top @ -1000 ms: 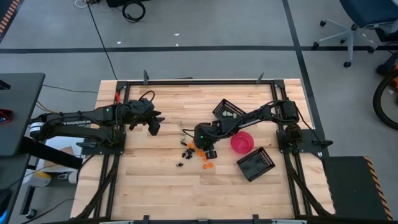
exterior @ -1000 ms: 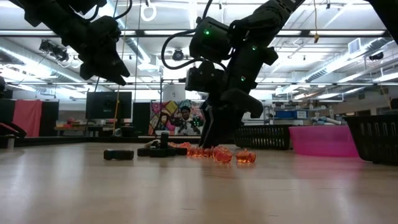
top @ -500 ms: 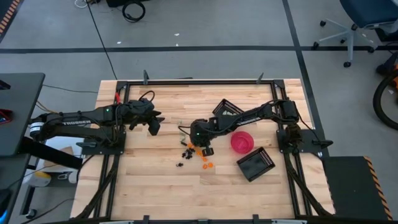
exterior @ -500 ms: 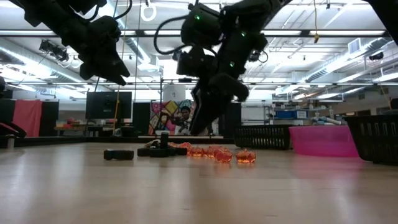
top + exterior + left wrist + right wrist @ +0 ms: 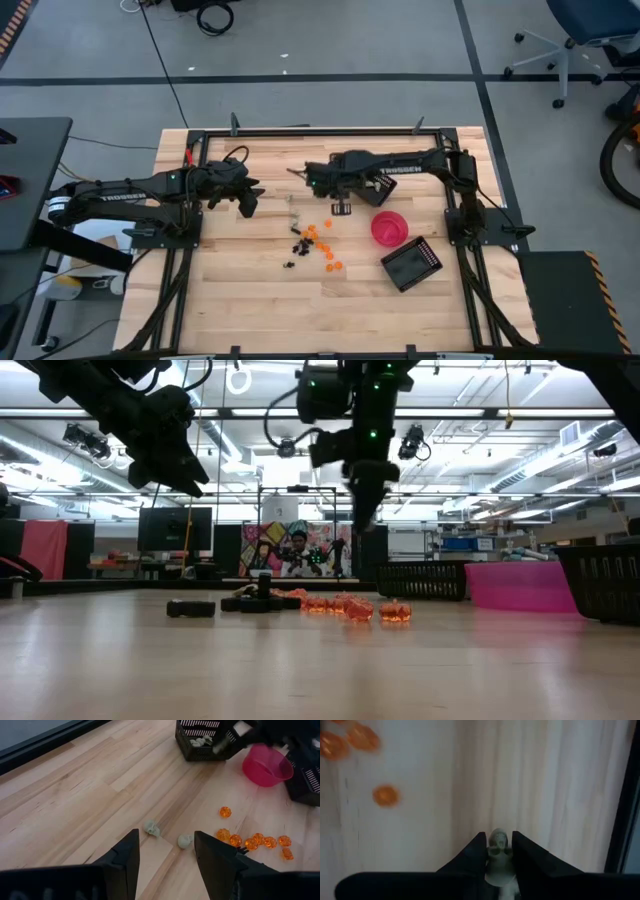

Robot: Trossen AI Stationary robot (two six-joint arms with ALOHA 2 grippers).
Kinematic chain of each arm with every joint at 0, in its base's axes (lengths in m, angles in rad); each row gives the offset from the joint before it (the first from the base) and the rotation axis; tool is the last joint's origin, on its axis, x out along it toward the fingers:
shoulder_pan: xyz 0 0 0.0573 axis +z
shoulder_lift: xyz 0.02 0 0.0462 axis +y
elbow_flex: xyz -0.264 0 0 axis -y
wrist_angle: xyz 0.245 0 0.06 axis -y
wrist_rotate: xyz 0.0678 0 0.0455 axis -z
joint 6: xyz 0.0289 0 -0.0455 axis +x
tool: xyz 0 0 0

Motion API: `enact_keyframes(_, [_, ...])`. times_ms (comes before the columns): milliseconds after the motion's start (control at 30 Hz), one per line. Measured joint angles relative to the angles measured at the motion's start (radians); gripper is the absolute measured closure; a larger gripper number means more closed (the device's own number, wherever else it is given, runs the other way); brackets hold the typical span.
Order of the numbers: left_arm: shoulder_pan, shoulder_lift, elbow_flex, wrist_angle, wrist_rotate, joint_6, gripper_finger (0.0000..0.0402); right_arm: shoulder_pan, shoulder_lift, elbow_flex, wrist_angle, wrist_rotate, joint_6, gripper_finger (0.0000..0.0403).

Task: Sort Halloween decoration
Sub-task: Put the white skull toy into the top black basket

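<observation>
pale skull trinket (image 5: pixel 497 851) in right claw (image 5: pixel 498 854)

"TROSSEN" on left arm (image 5: pixel 125 196)

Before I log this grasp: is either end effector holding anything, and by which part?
The right end effector pinches one pale whitish-grey skull trinket by its sides. The left end effector is open, holding nothing.

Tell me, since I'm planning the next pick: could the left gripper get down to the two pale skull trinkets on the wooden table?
Probably yes. The left gripper hangs open above the two pale skull trinkets, which lie apart with bare wood around them.
</observation>
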Motion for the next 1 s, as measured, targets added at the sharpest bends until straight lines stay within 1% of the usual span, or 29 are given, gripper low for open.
enact_keyframes(167, [0.000,0.000,0.000,0.000,0.000,0.000,0.0239,-0.079,0.000,0.012,-0.163,-0.041,0.148,0.0318])
enact_keyframes(267, [0.000,0.000,0.000,0.000,0.000,0.000,0.0239,-0.130,0.000,0.004,-0.182,-0.086,0.198,0.0318])
enact_keyframes(367, [0.000,0.000,0.000,0.000,0.000,0.000,0.0239,-0.170,0.000,-0.002,-0.196,-0.105,0.212,0.0318])
enact_keyframes(533, [0.000,0.000,0.000,0.000,0.000,-0.025,0.0239,-0.225,0.000,-0.002,-0.188,-0.127,0.208,0.0318])
enact_keyframes(667, [0.000,0.000,0.000,0.000,0.000,-0.030,0.0239,-0.264,-0.001,-0.016,-0.161,-0.192,0.209,0.0317])
enact_keyframes(767, [0.000,0.000,0.000,0.000,0.000,-0.040,0.0239,-0.288,-0.001,-0.060,-0.130,-0.223,0.215,0.0316])
enact_keyframes(867, [0.000,0.000,0.000,0.000,0.000,-0.053,0.0239,-0.305,-0.001,-0.122,-0.102,-0.292,0.215,0.0316])
enact_keyframes(1000, [0.000,0.000,0.000,0.000,0.000,-0.052,0.0239,-0.311,-0.001,-0.193,-0.088,-0.319,0.221,0.0316])
